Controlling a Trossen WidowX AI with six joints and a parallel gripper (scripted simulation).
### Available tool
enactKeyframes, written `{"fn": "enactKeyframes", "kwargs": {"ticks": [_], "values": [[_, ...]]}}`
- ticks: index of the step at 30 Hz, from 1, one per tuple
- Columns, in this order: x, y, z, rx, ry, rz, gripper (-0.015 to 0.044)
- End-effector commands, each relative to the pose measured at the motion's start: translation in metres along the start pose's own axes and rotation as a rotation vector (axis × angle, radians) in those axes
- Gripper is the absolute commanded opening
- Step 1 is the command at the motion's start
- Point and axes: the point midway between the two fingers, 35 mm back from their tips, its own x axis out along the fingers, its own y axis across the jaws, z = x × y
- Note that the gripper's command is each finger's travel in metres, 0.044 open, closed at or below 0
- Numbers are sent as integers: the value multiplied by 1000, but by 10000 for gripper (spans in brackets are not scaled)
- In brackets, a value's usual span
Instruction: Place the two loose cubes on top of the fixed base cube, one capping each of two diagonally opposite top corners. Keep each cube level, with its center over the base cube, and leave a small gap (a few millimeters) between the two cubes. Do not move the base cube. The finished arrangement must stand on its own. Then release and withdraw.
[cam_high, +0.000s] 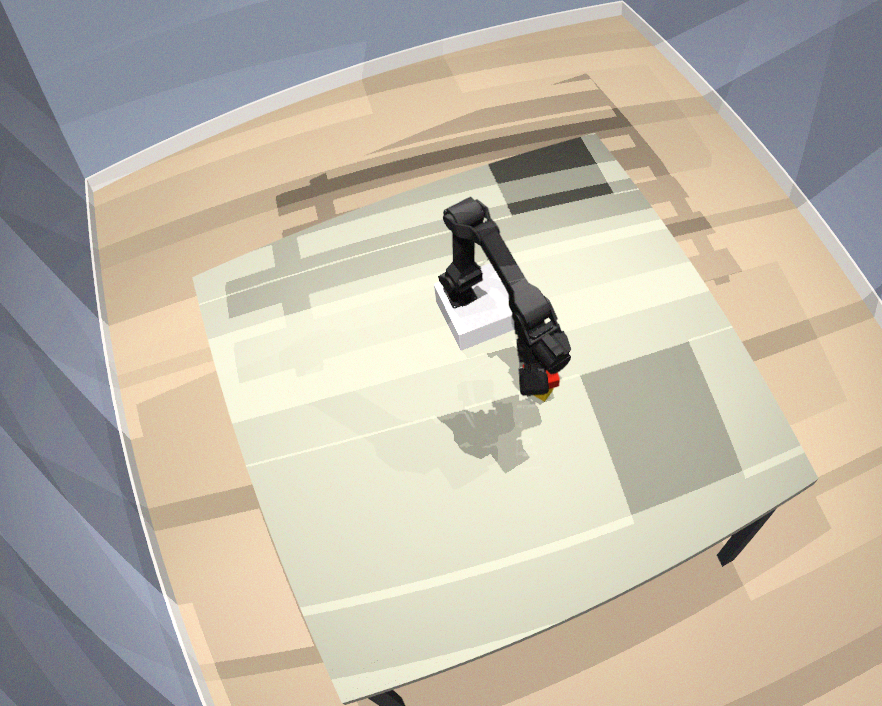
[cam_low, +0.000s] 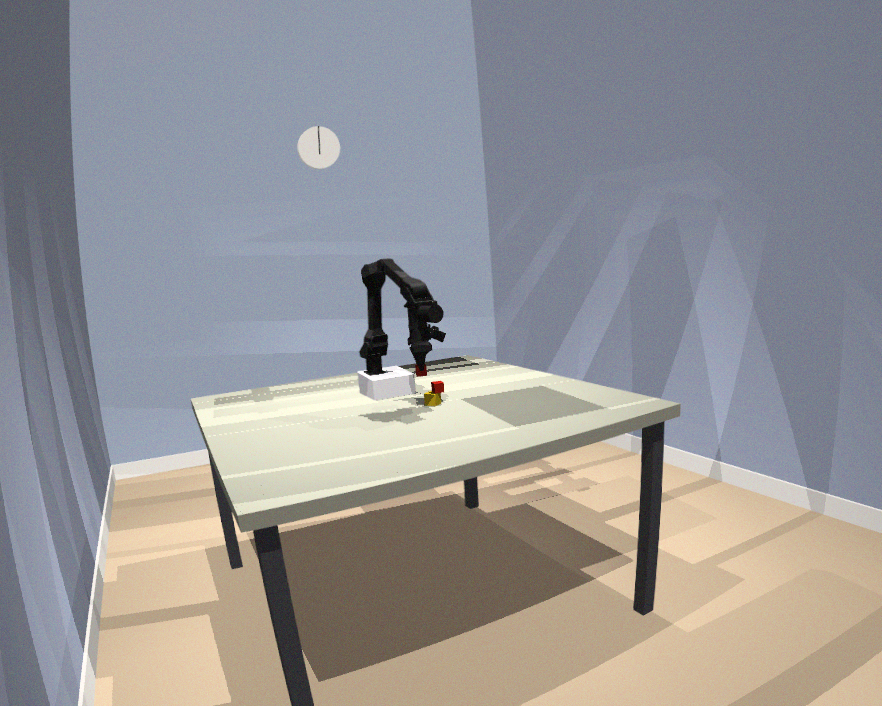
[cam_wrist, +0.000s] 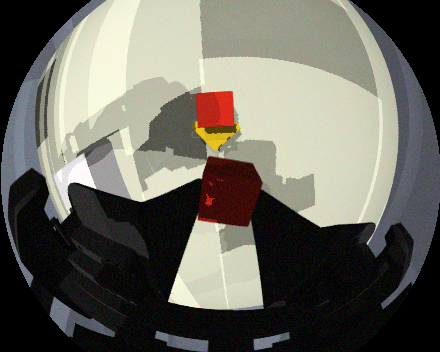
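Observation:
The yellow base cube (cam_high: 544, 397) (cam_low: 432, 398) (cam_wrist: 216, 139) stands on the table. One red cube (cam_high: 553, 379) (cam_low: 437, 386) (cam_wrist: 215, 109) rests on top of it, over its far corner in the wrist view and overhanging it. The near corner of the yellow top is bare in the wrist view. My gripper (cam_low: 420, 366) (cam_wrist: 227, 189) is shut on the other red cube (cam_low: 420, 371) (cam_wrist: 229, 192), which looks dark in shade. It holds this cube in the air, higher than the placed cube and to its left in the exterior view. The arm hides the held cube almost wholly in the top view.
The white block (cam_high: 485, 335) (cam_low: 386, 384) (cam_wrist: 74, 175) under the arm's foot stands behind and left of the cubes in the exterior view. The pale table (cam_high: 456, 530) (cam_low: 367, 460) carries broad shadows. The arm leans over the cubes in the top view.

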Motion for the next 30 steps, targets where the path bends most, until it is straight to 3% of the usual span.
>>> {"fn": "enactKeyframes", "kwargs": {"ticks": [1,9,19,30], "values": [[2,10,6,-110,4,2,105],[4,13,9,-150,4,2,105],[32,16,9,-155,4,2,105],[32,16,9,-155,4,2,105]]}}
